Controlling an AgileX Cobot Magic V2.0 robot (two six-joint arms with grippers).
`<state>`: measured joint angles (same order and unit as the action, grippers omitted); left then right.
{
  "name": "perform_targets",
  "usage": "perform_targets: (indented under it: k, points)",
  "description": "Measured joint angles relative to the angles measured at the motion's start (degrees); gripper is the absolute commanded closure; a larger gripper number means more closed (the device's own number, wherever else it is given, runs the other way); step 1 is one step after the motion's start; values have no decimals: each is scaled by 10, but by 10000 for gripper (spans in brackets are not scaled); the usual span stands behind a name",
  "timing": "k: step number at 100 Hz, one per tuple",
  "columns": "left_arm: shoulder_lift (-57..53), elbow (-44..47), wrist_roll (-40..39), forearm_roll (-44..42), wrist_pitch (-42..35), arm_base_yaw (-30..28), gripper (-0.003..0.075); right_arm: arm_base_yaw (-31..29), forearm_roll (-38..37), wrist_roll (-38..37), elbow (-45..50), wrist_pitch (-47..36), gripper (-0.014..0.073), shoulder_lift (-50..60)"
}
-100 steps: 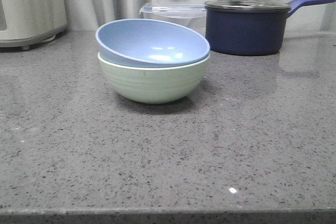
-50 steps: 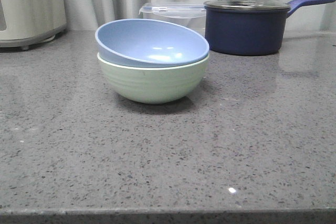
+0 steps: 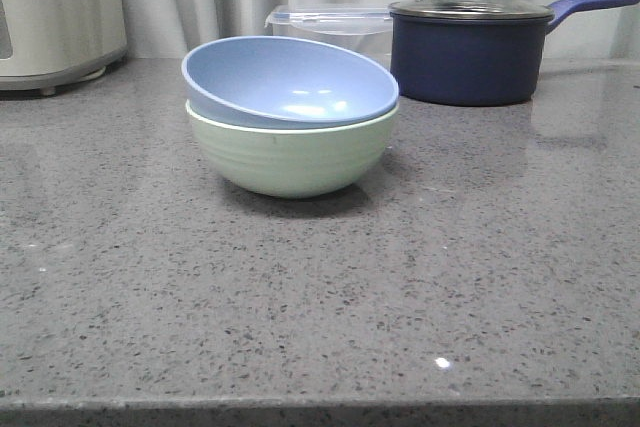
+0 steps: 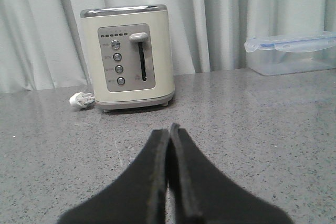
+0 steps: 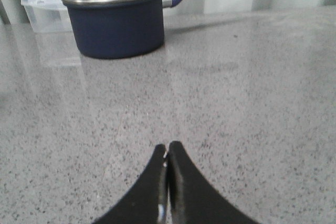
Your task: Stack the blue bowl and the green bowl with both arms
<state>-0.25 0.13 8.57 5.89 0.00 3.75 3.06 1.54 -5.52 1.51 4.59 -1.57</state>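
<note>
Where the front view looks over the grey counter (image 3: 400,287): blue bowl (image 3: 290,82) nested, tilted, in green bowl (image 3: 292,157), ahead of a clear box (image 3: 330,27) and navy pot (image 3: 470,47). Left wrist view: left gripper (image 4: 169,132) clenched on nothing, facing a cream toaster (image 4: 128,56). Right wrist view: right gripper (image 5: 167,150) clenched, empty, above bare counter.
</note>
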Motion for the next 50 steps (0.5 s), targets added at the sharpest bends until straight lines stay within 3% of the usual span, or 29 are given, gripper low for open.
perform_targets:
  k: [50]
  points:
    - [0, 0, 0, 0, 0, 0, 741, 0, -3, 0, 0, 1, 602, 21]
